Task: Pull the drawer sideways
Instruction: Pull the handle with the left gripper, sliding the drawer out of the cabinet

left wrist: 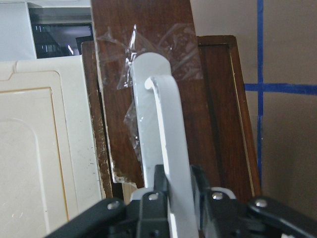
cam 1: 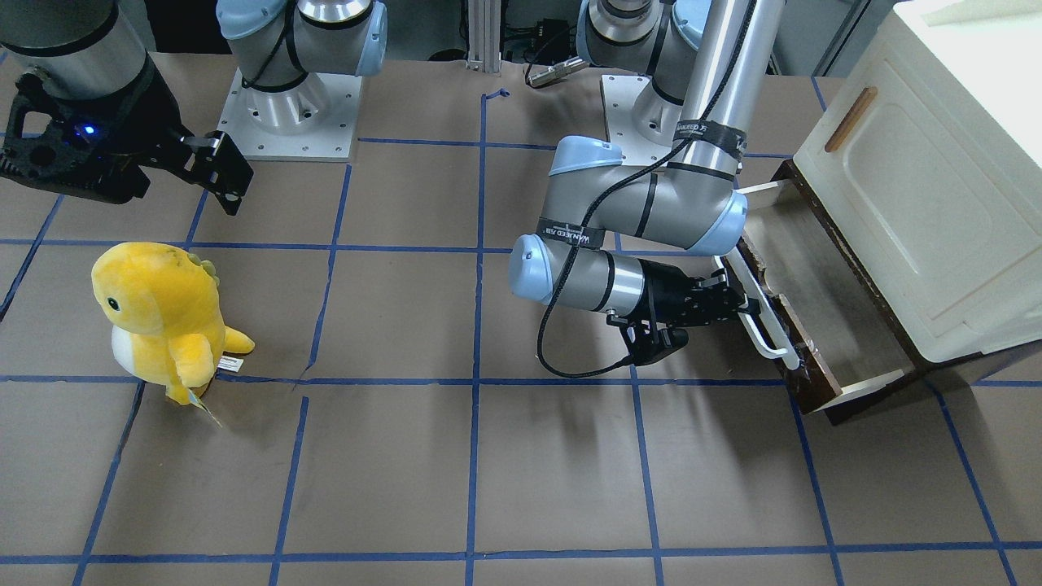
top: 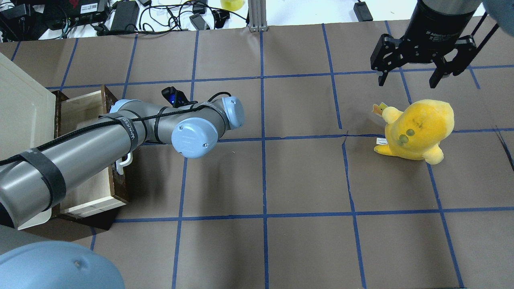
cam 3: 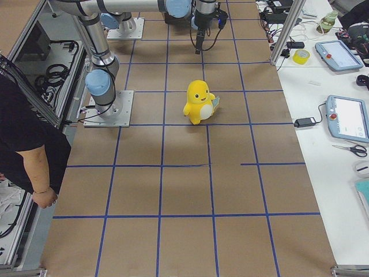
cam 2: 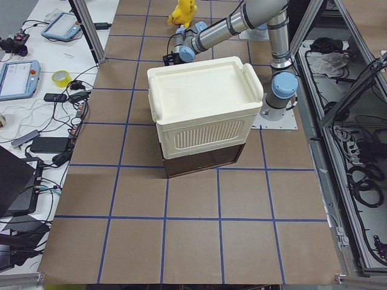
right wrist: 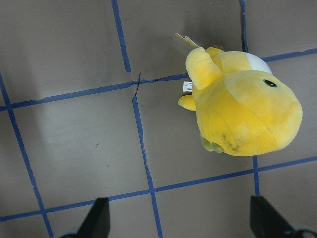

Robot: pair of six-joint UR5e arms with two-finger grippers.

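Note:
The drawer (cam 1: 822, 305) stands pulled out of the cream cabinet (cam 1: 936, 163), its pale floor showing behind the worn dark-brown front (cam 1: 802, 370). My left gripper (cam 1: 745, 313) is shut on the long white bar handle (cam 1: 765, 330). The left wrist view shows the handle (left wrist: 166, 148) clamped between both fingers (left wrist: 159, 186) against the brown front (left wrist: 143, 49). In the overhead view my left arm hides the gripper; the drawer (top: 86, 108) shows beneath it. My right gripper (top: 407, 78) hangs open and empty above the table, far from the drawer.
A yellow plush dinosaur (cam 1: 163, 317) stands on the brown gridded table below my right gripper; it also shows in the right wrist view (right wrist: 242, 109). The cabinet door has a small brown wooden handle (cam 1: 851, 120). A person (cam 3: 23, 138) stands at the table's side.

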